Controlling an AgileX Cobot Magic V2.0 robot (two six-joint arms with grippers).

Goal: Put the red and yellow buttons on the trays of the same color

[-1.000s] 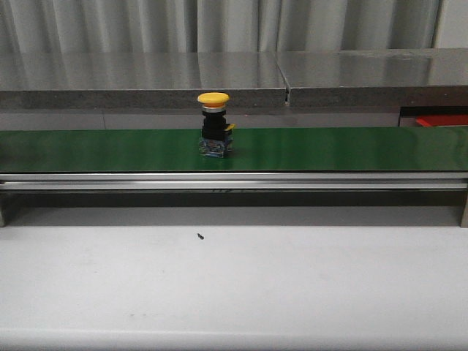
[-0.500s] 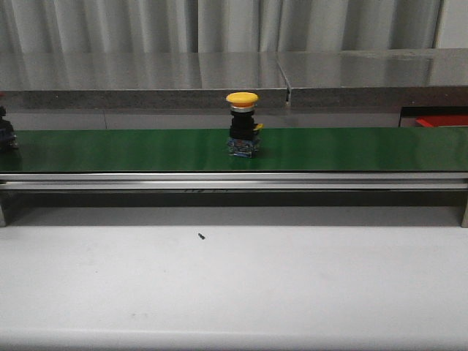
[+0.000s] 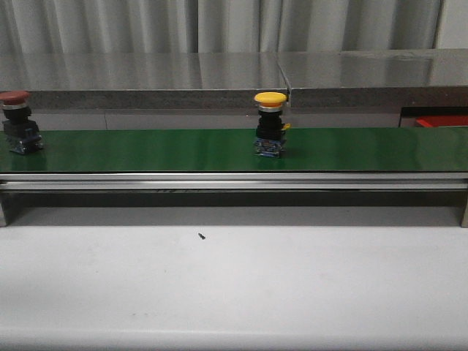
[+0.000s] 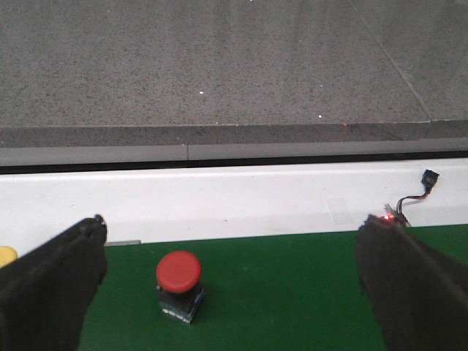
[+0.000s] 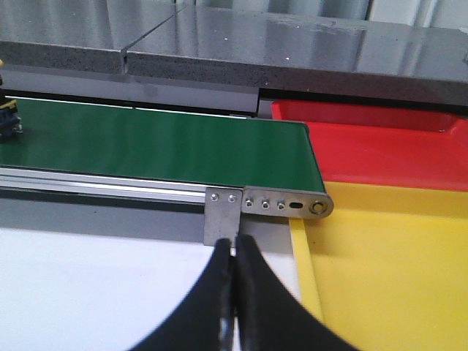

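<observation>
A yellow-capped button [image 3: 270, 124] stands upright near the middle of the green belt [image 3: 146, 150]. A red-capped button [image 3: 18, 124] stands at the belt's left end. In the left wrist view this red button [image 4: 179, 281] sits on the belt between my left gripper's [image 4: 234, 292] wide-open fingers [image 4: 51, 285], nearer the left one and touching neither. My right gripper [image 5: 234, 245] is shut on nothing, low over the white table by the belt's end. Beyond it lie the red tray [image 5: 365, 139] and the yellow tray [image 5: 387, 263]. Neither gripper shows in the front view.
The belt's metal rail [image 3: 234, 180] runs along its front edge, with its end bracket [image 5: 223, 216] just ahead of my right fingertips. A grey stone ledge [image 3: 146, 80] stands behind the belt. A small dark speck [image 3: 199, 235] lies on the white table.
The yellow button has ridden rightward along the belt. The red button has come into view at the belt's left end.
</observation>
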